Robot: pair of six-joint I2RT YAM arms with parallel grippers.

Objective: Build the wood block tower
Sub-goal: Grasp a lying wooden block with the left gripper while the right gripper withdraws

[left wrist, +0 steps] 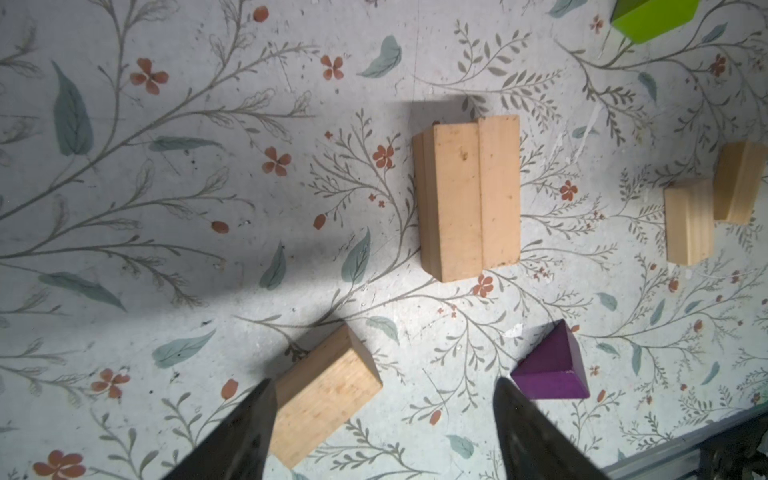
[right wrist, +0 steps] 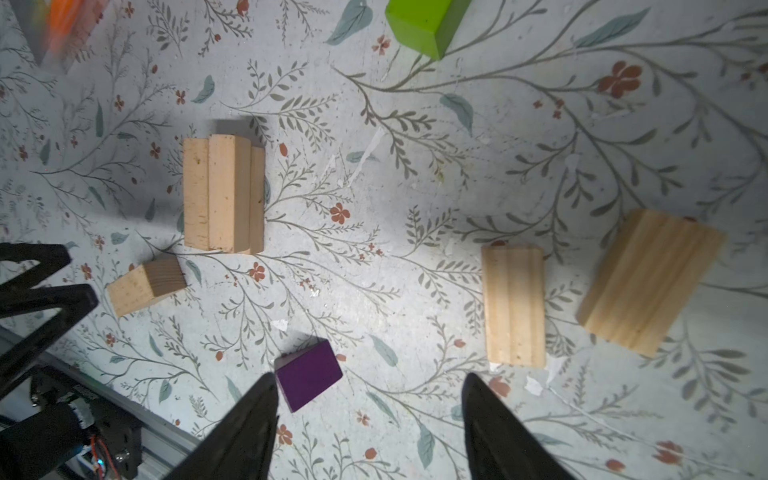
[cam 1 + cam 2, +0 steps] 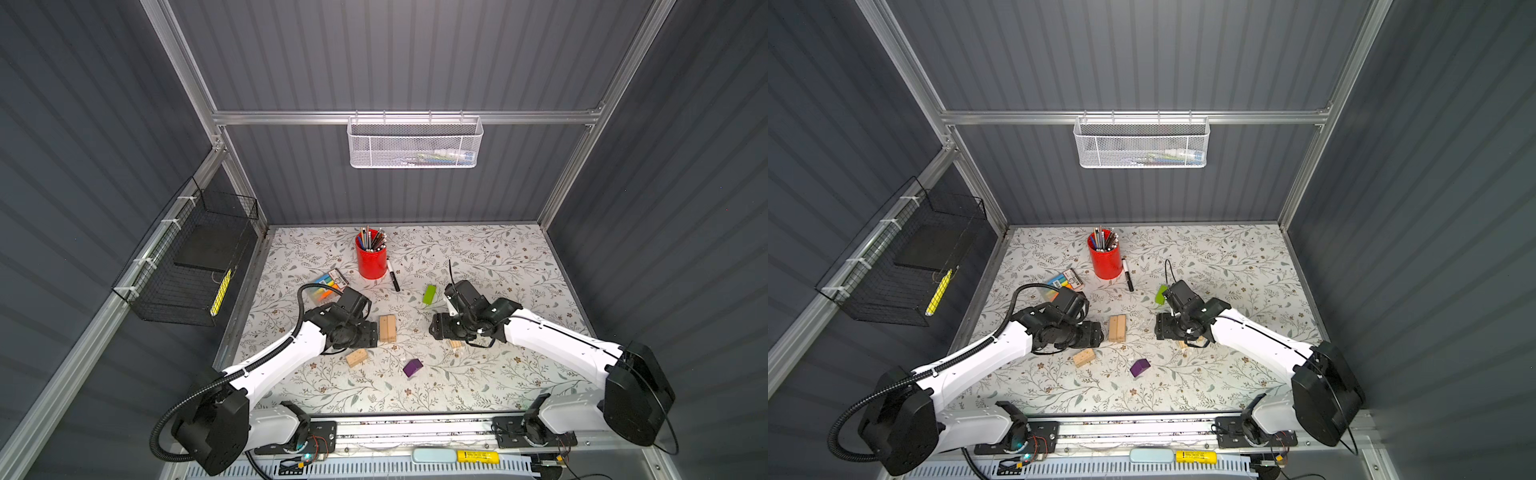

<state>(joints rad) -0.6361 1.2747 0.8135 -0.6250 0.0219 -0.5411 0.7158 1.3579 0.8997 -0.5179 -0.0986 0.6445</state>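
Pale, matt wood blocks (image 1: 467, 199) with visible grain lie on a scuffed, perhaps papery floral table (image 1: 166, 249).

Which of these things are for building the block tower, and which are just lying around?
For the tower:
middle pile of wood blocks
loose wood block
paler wood block
second paler block
green block
purple block

Just lying about:
red pencil cup
black marker
highlighter pack
white mesh basket
black wire basket
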